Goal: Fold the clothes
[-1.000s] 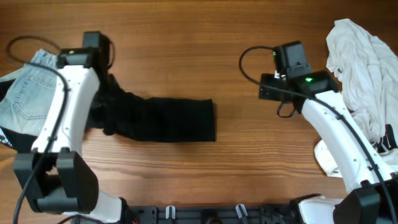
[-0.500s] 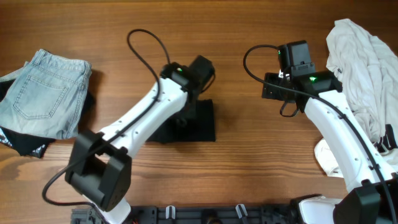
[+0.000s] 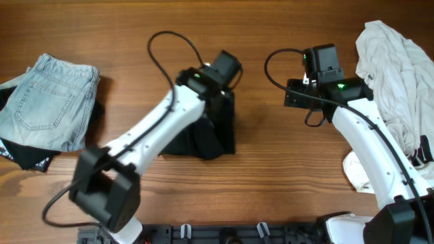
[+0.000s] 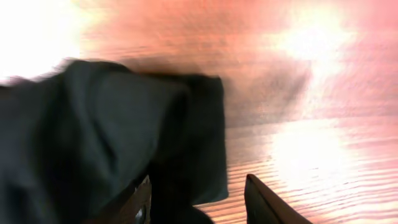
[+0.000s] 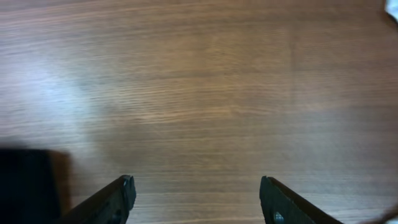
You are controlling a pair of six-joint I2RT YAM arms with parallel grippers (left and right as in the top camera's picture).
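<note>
The black garment (image 3: 213, 139) lay doubled over in the middle of the frame on the counter (image 3: 285, 176), its top layer humped rather than flat. My left jaws hung over its right edge, spread, with a flap of fabric between them that didn't look pinched. The right jaws, spread and empty, hovered over bare wood right of centre. My worry was that lifting the left arm away could snag that flap and undo the fold.

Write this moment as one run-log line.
left gripper: jaws apart over black garment | right gripper: open, empty | jeans: folded, left | white clothes: heaped, right
</note>
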